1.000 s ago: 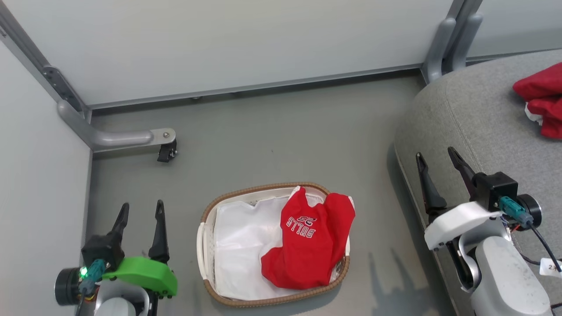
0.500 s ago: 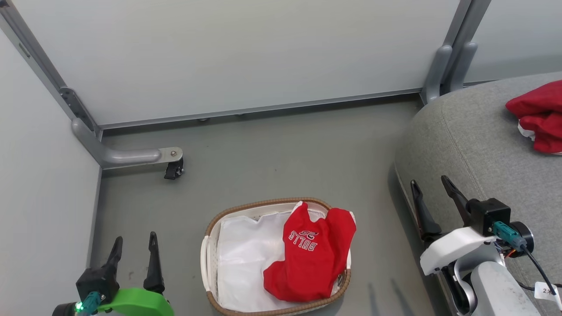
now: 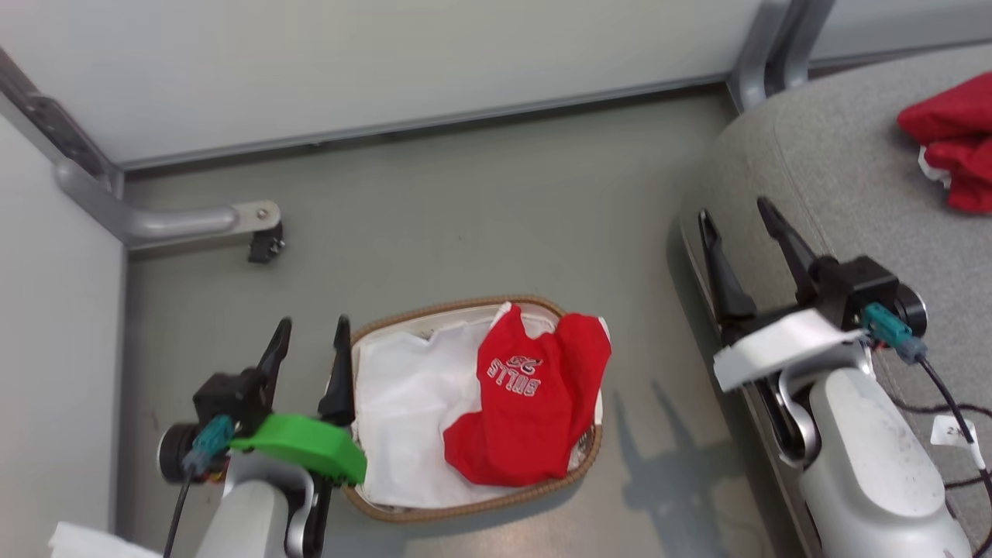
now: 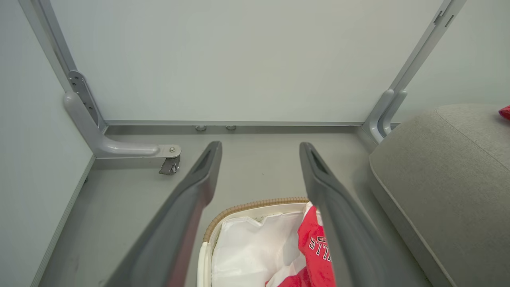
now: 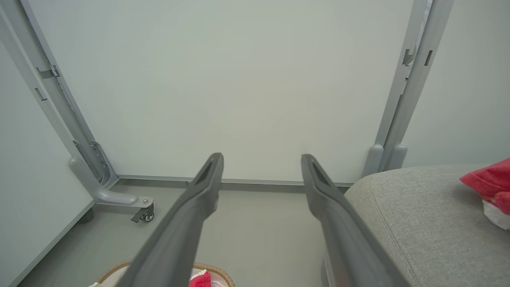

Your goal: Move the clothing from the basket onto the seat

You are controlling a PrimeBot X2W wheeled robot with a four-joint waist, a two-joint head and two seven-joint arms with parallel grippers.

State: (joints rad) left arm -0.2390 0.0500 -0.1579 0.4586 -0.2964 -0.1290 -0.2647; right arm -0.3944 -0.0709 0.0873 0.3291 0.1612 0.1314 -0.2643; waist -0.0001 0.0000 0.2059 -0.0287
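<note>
You're halfway: one red garment [image 3: 949, 147] already lies on the seat [image 3: 837, 155] at 2 o'clock, the BULLS jersey [image 3: 527, 411] waits in the basket [image 3: 480, 508] at 6, and your left gripper [image 3: 314, 321] and right gripper [image 3: 733, 209] hang with jaws spread, empty.

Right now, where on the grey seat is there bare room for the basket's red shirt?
The seat is bare between the right gripper and the red garment lying on it. Crowded around that garment and under the right arm.
</note>
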